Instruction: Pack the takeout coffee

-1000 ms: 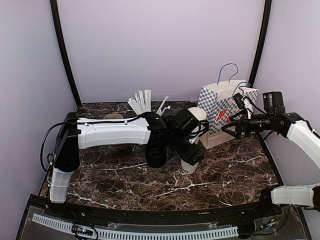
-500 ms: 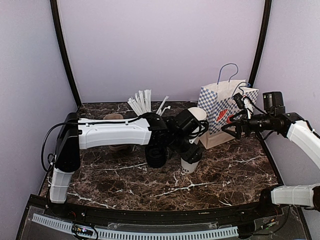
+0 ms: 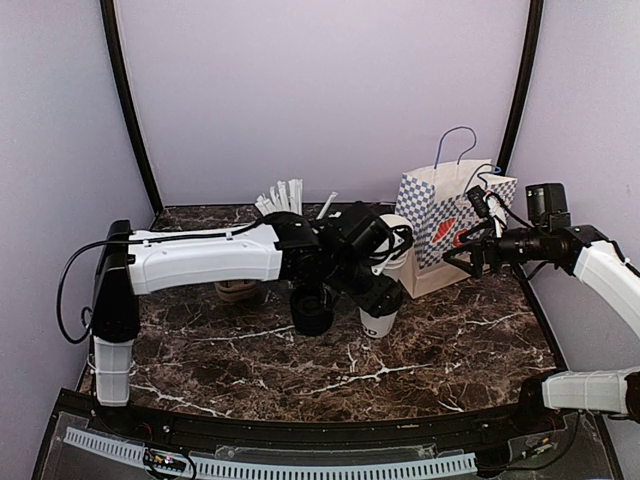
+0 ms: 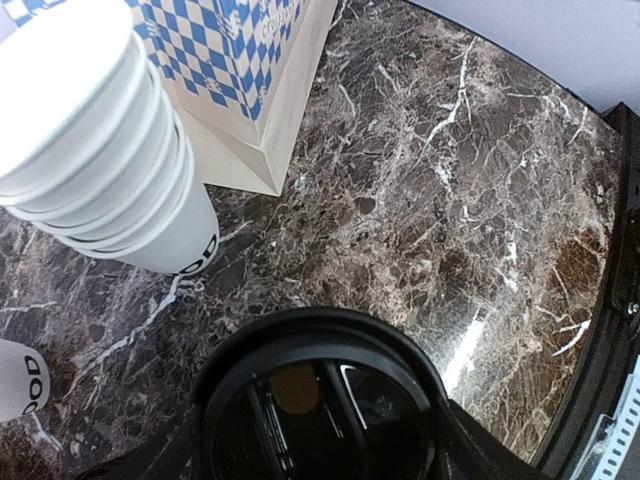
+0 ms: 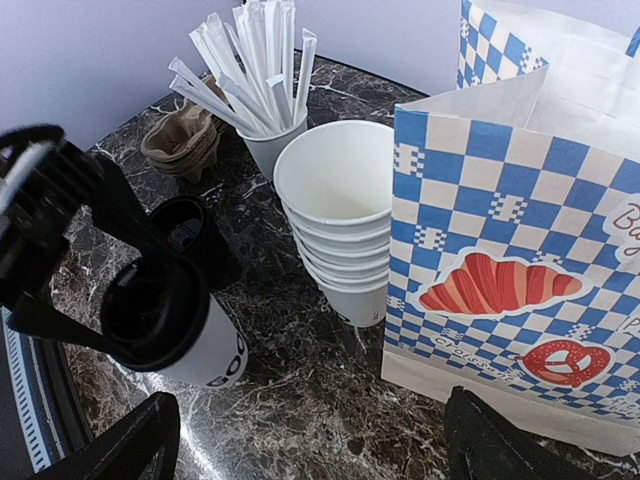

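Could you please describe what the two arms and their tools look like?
The left arm and right arm have smooth white shell links, black joints and thin black cables looping alongside. The left tool and right tool are black and two-fingered. No markings are visible.

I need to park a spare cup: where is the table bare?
Free: the wide near strip of table, in front of the cup and black lids; also the right patch in front of the bag. Crowded: the back, where straws, cup stack and bag stand close, with the left arm across the middle.
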{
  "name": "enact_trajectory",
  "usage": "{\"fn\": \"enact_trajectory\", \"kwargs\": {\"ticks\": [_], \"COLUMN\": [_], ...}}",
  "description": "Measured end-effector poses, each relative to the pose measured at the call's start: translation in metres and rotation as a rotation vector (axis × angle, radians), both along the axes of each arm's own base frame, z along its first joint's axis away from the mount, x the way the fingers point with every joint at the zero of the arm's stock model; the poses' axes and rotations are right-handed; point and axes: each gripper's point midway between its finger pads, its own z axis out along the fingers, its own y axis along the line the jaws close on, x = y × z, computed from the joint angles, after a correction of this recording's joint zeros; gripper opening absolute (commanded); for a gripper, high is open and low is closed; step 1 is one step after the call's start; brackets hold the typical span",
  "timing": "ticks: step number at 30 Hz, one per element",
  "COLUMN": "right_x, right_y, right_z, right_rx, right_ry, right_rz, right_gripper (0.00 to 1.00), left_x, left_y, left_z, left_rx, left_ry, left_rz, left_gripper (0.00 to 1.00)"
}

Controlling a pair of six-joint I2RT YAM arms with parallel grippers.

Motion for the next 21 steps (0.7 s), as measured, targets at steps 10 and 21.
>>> {"fn": "enact_trajectory", "kwargs": {"ticks": [10,21], "right_x": [0.001,0.002], "right_y": [-0.001,0.000], "right_z": [-0.001,-0.002], "right_rx": [0.001,0.003], "right_ry": [0.008,0.013], "right_rz": [-0.005,-0.002], "right_gripper": [0.93,0.93], "left_x": [0.001,0.070], "left_y": [0.080,0.296], "left_z": [0.110,0.140], "left_rx": [-0.126,-0.036], "left_ry": [-0.116,-0.240], "left_rz": [0.093,0.586], "left_gripper": [0.68,0.68]}}
